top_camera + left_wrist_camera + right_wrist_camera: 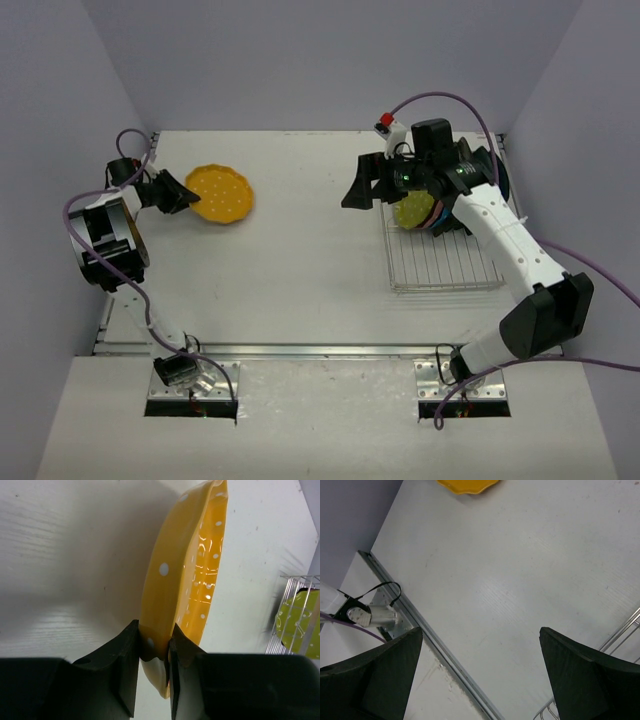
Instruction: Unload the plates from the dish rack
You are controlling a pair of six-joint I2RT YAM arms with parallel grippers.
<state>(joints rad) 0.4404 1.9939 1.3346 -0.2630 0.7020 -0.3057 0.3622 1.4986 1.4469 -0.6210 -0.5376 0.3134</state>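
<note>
The orange dotted plate is at the far left of the table. My left gripper is shut on its left rim; in the left wrist view the fingers pinch the plate's edge. The silver wire dish rack stands at the right. A yellow-green plate stands upright in it, with pink and blue plates behind; my right arm hides most of the rest. My right gripper is open and empty, hovering just left of the rack, above bare table.
A metal rail runs along the table's front edge, with the left arm's base mount beyond it. Purple walls close in the left, back and right sides. The rack's corner shows at the right of the right wrist view.
</note>
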